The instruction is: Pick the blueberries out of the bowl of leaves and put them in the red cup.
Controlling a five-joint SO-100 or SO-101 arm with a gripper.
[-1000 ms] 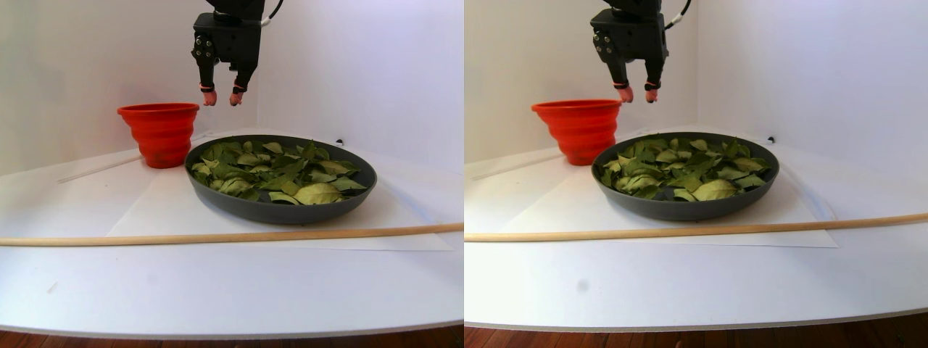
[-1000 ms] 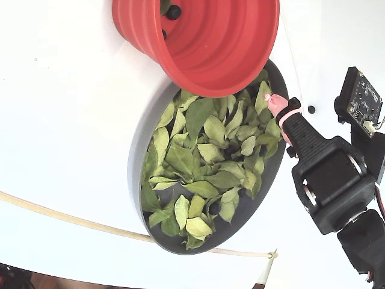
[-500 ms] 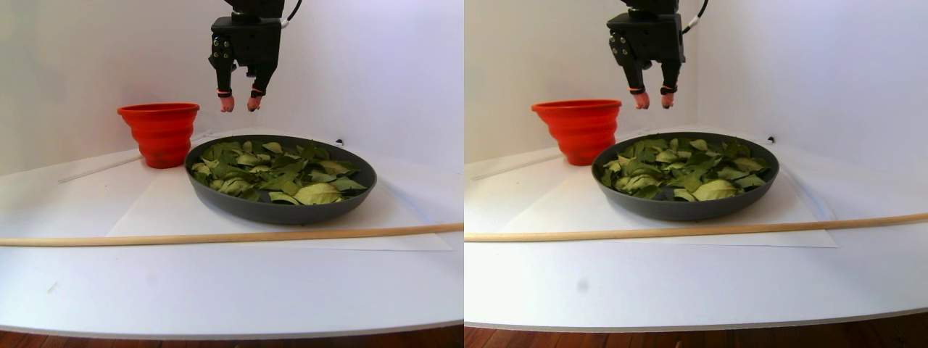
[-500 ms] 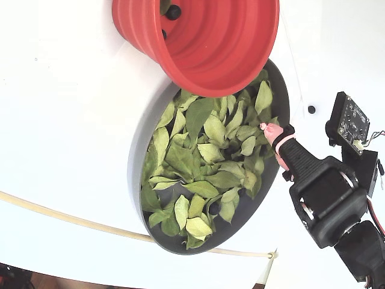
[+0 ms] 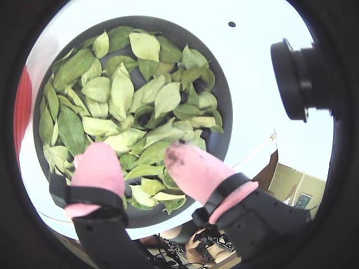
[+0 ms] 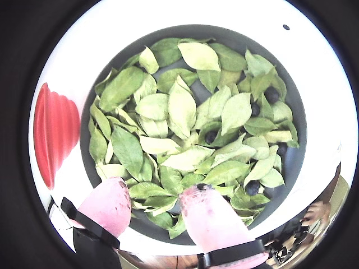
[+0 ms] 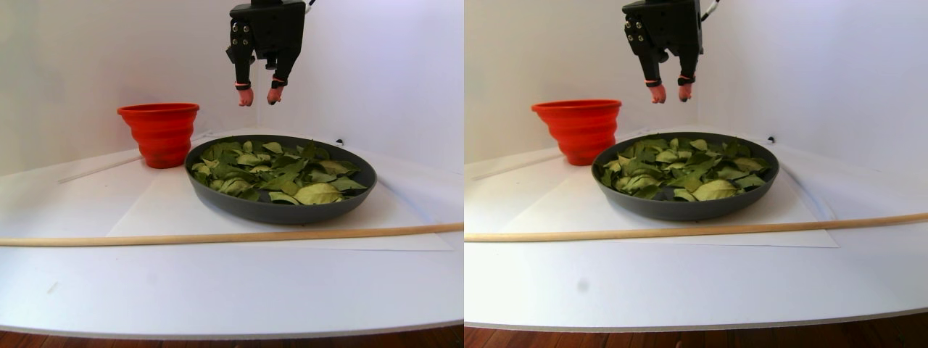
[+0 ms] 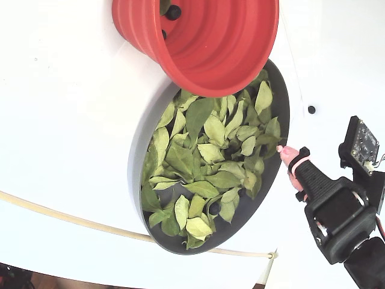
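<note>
**A:** What is the gripper (image 7: 257,96) doing?

**B:** It hangs in the air above the far side of the bowl (image 7: 279,210), touching nothing. Its two fingers stand a moderate gap apart with nothing between them. The body is matte black and blocky; each fingertip (image 6: 212,219) wears a soft pink rounded cap held by a black band.

**A:** Now the rest, biggest first.

**B:** The table (image 7: 217,290) is smooth and white, with a curved front edge and a flat white sheet under the bowl. A thin, straight, pale wooden rod (image 7: 217,236) lies across it in front of the bowl. The bowl (image 6: 291,168) is a wide, shallow, round dish, dark grey and matte, with a low rim.

**A:** And the red cup?

**B:** The red cup (image 7: 159,134) stands just beside the bowl, to its left in the stereo pair view. It is red-orange plastic, with stepped ridged walls tapering from a wide mouth. In the fixed view two dark round berries sit at the bottom of it.

**A:** The contents of the bowl?

**B:** The leaves (image 6: 182,109) fill it: oval, light to mid green, some curled, each with a pale midrib. The blueberries (image 6: 211,136) are small, round and blue-black, half tucked among the leaves; a wrist view shows several toward the right side of the bowl, one (image 6: 253,188) near the rim.
</note>
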